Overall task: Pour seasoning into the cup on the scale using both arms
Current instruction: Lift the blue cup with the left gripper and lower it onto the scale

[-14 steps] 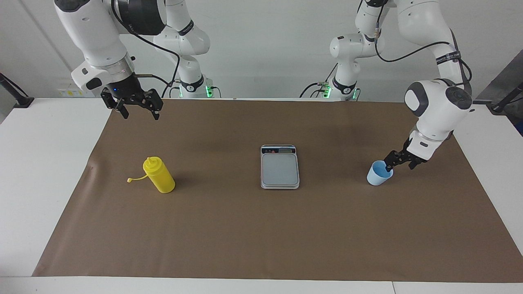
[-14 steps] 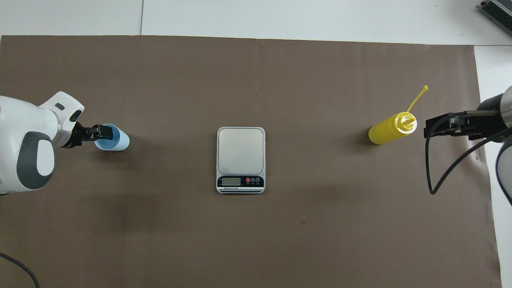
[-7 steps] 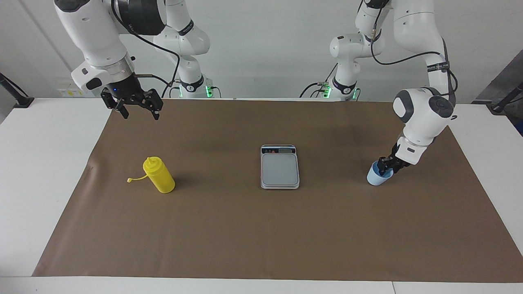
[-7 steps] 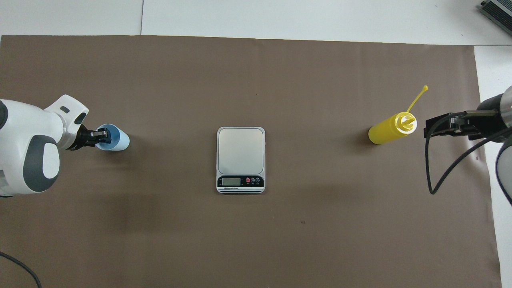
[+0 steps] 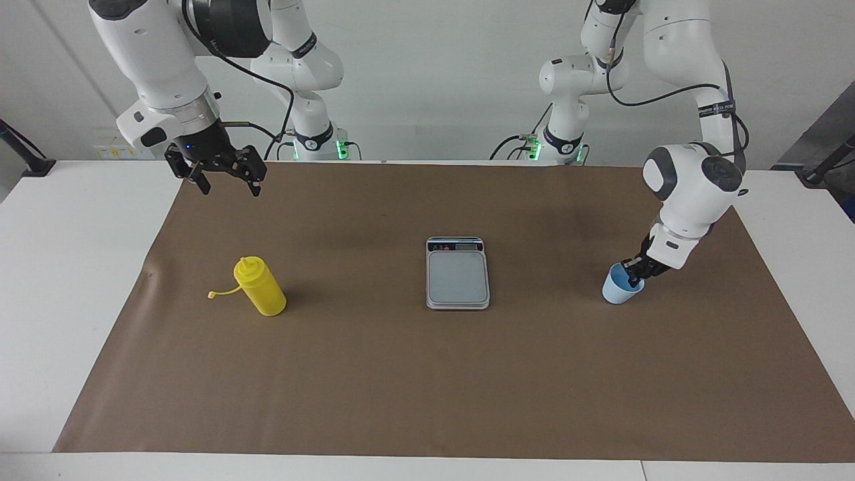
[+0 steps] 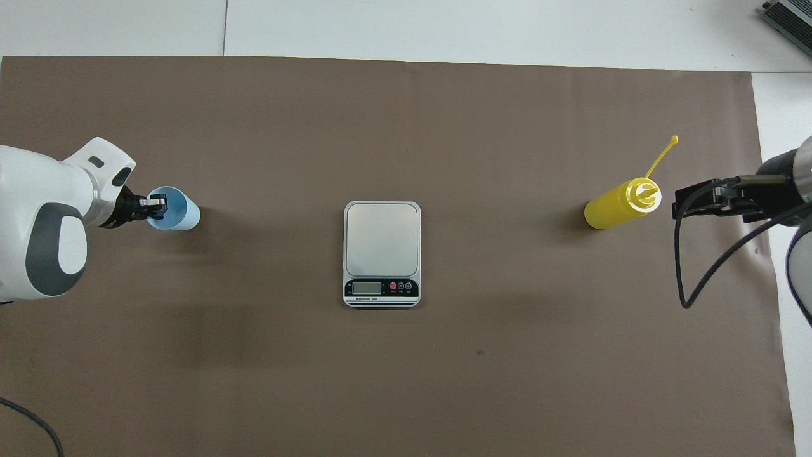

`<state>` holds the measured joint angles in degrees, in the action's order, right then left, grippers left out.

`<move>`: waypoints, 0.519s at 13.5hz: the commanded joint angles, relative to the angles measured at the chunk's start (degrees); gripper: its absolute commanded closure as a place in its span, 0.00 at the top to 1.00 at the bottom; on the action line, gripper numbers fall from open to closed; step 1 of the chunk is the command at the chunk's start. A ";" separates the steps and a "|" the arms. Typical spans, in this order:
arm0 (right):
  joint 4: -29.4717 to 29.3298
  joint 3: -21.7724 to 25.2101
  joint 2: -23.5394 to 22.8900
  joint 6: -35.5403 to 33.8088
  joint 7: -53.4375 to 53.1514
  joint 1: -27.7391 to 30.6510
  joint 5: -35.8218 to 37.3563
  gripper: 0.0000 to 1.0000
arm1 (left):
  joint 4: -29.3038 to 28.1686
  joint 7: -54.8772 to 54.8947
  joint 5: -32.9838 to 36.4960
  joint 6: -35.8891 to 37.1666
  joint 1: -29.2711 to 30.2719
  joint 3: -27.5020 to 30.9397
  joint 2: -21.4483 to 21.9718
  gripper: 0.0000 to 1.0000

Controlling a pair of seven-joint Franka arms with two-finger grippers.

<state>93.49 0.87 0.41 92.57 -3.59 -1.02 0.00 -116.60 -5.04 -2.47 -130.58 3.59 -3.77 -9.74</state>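
Centrally, the scale (image 5: 457, 274) lies flat on the brown mat (image 5: 427, 387) that covers the white worktop (image 5: 73, 267), its grey weighing plate bare and its dark display strip on the short edge nearer to the robots. The cup (image 5: 620, 286), light blue with a brighter blue inside, stands on the mat toward the left arm's end of the worktop, well apart from the scale and about as far from the robots as the scale is. The left hand (image 5: 633, 275) is at the cup's rim: its fingers are closed on the wall of the cup, one fingertip inside the mouth and one outside, on the side of the rim that faces away from the scale. The left arm (image 5: 691, 180) descends steeply to this grip from its base at the robots' end. In the overhead view the same grip shows at the rim of the cup (image 6: 176, 216), with the left hand (image 6: 154, 204) reaching in from the arm's own end of the worktop.

The seasoning (image 5: 260, 287), a yellow squeeze bottle, stands upright on the mat toward the right arm's end, well apart from the scale; its small cap hangs out on a thin strap, away from the scale. The right hand (image 5: 226, 182) hangs in the air over the right arm's end of the mat, its fingers spread apart and holding nothing, while the right arm (image 5: 157, 60) waits.
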 commanded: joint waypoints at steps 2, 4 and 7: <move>1.08 -0.08 0.82 0.33 1.22 0.41 -0.09 1.00 | 9.88 0.30 -0.78 10.58 -1.04 -0.01 -0.99 0.00; 1.08 0.01 0.82 0.33 1.22 0.41 -0.09 1.00 | 12.78 -2.41 -2.09 14.45 -3.14 -0.01 -0.55 0.00; 0.99 -0.08 0.82 0.33 1.22 0.41 -0.09 1.00 | 16.92 -11.97 -2.54 17.81 -9.28 -0.10 -0.98 0.00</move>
<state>93.49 0.87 0.41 92.57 -3.59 -1.02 0.00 -102.95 -11.30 -4.04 -115.53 -1.27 -4.57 -9.70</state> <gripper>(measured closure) 0.000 0.965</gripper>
